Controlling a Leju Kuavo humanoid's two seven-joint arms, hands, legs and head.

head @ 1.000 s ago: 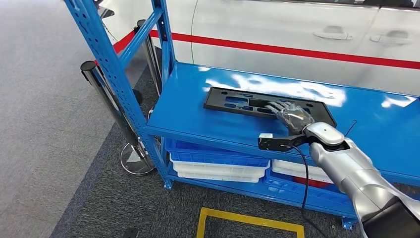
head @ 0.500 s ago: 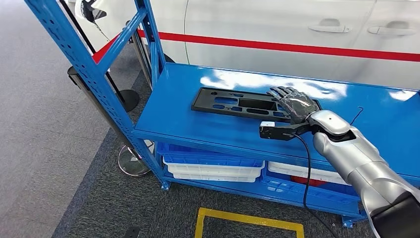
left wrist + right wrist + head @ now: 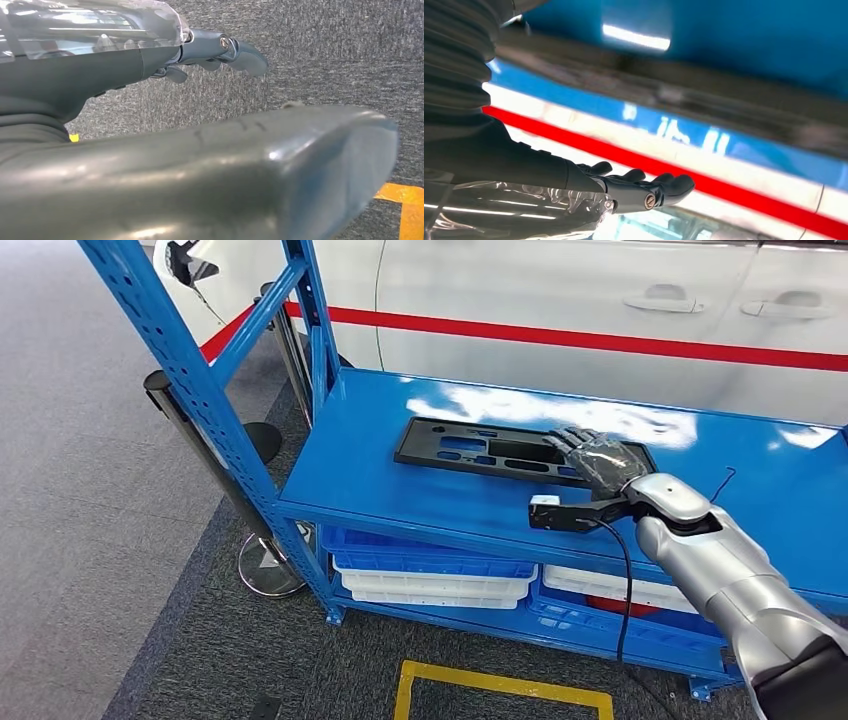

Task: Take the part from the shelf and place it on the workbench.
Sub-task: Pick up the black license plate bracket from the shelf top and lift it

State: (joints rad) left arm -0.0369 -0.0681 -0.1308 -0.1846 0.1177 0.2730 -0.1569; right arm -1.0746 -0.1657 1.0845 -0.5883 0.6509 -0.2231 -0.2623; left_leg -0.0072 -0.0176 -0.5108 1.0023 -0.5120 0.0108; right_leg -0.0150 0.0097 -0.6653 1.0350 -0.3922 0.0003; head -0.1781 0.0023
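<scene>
The part (image 3: pixel 480 450) is a flat black plastic panel with several cut-outs, lying on the top of the blue shelf (image 3: pixel 400 495). My right hand (image 3: pixel 600 458) is stretched out over the panel's right end with its fingers spread and nothing gripped; I cannot tell whether it touches the panel. The right wrist view shows that hand (image 3: pixel 644 187) with straight fingers beside the blurred dark panel (image 3: pixel 674 95). My left hand (image 3: pixel 100 75) hangs over grey carpet, its fingers (image 3: pixel 225 50) extended and holding nothing.
A white car (image 3: pixel 560 300) with a red barrier tape in front of it stands right behind the shelf. A blue upright post (image 3: pixel 190 390) and a chrome stanchion (image 3: pixel 200 440) stand at the left. Blue and white bins (image 3: pixel 430 575) fill the lower shelf. A yellow floor marking (image 3: pixel 500 685) lies in front.
The whole picture has shifted a little, so the camera moved. My right hand stays over the panel's right end, reaching slightly less far across it than a second ago.
</scene>
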